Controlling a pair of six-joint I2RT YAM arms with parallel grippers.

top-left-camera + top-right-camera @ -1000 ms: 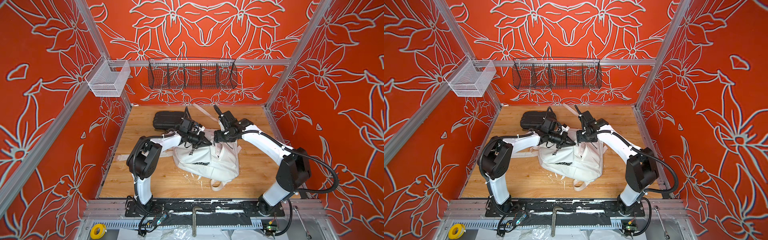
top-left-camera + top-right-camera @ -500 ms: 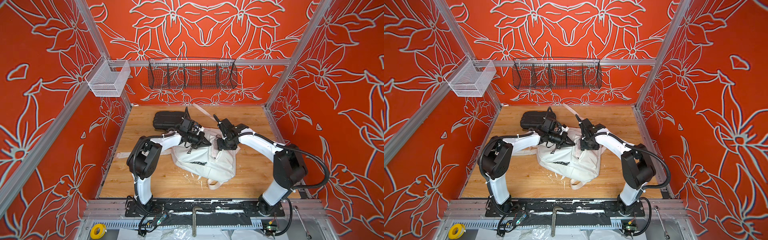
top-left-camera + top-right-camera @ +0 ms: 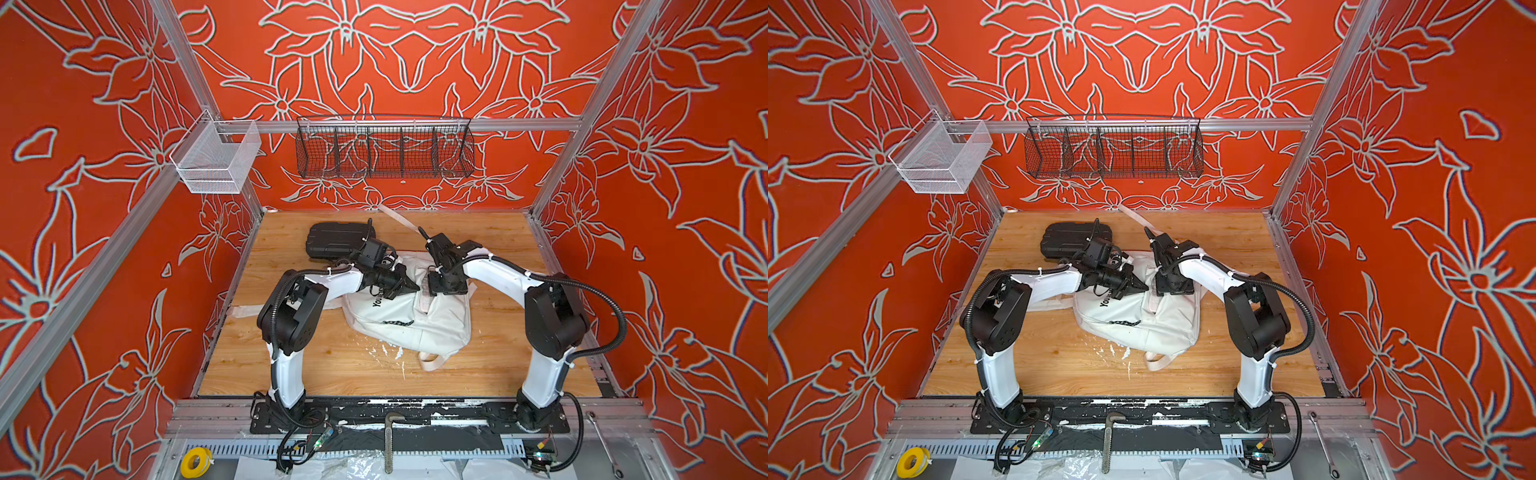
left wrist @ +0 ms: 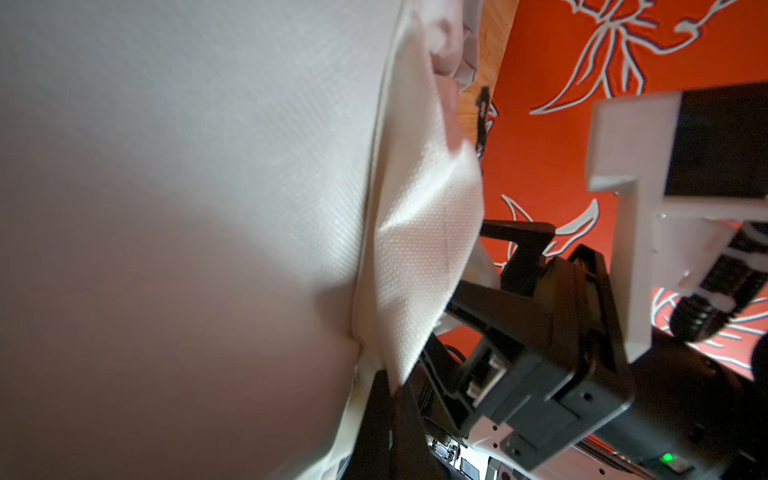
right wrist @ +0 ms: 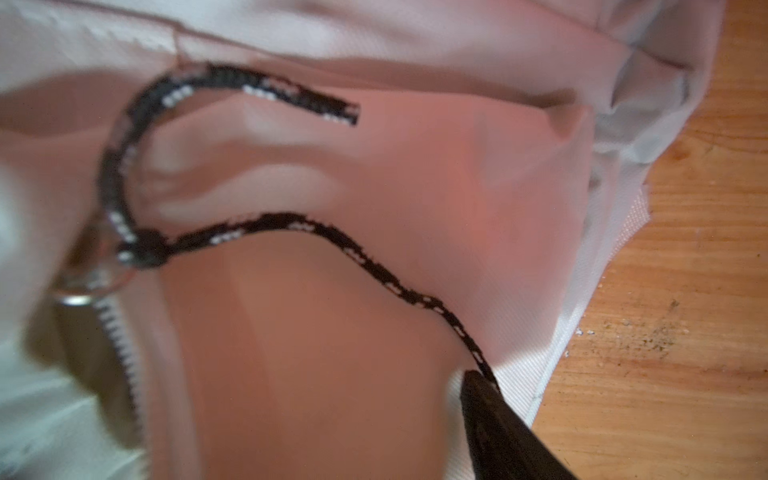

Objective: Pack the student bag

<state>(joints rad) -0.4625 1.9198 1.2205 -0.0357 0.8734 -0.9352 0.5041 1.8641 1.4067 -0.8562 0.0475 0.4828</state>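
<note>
Closest to me, a yellow tape roll (image 3: 192,462) lies at the lower left of the frame and a wrench (image 3: 603,444) at the lower right, both in front of the wooden worktop (image 3: 332,365). A little further in, the student bag (image 3: 415,320) lies flat on the worktop, in the middle of the frame and between the two arms. One strap loop (image 3: 432,361) points toward me, and some white crumbs (image 3: 386,353) lie just beside it.

On the far part of the bag the two grippers nearly meet. The left gripper (image 3: 411,286) is closed, and in the left wrist view a fold of the bag's white fabric runs down into its jaws. The right gripper (image 3: 430,291) is just beside it, over the bag. Its fingers stand apart, and I cannot see anything held between them. In the right wrist view a black zipper cord (image 5: 291,224) runs from the zipper slider (image 5: 95,266) to one dark fingertip (image 5: 494,415) and touches it.

Behind the left arm's wrist a black case (image 3: 332,245) lies on the worktop. On the back wall hangs a black wire basket (image 3: 384,147), and at the upper left a white mesh basket (image 3: 216,160).
</note>
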